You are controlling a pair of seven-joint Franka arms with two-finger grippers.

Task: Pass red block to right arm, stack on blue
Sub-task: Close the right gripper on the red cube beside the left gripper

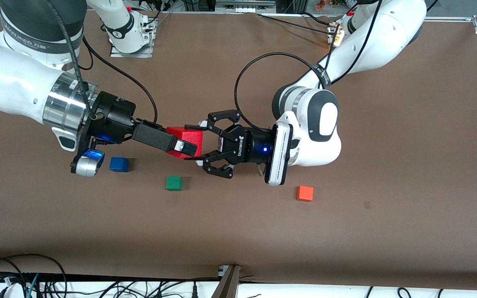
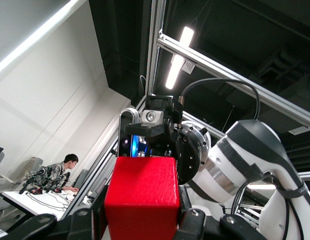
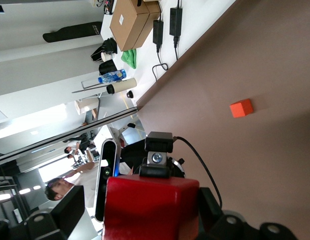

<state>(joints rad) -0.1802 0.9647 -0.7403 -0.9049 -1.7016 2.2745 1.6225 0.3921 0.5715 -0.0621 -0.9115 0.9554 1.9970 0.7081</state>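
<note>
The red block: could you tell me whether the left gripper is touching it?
Touching. The front view shows the left gripper shut on the red block, its fingers pressed against two sides, held above the table.

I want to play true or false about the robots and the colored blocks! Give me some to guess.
1. The left gripper holds the red block up in the air. True.
2. The right gripper is clamped shut on nothing. False: its jaws are open around the red block.
3. The blue block sits on the table. True.
4. The green block is stacked on the blue block. False: it lies apart, on the table.
5. The orange block lies toward the left arm's end. True.
</note>
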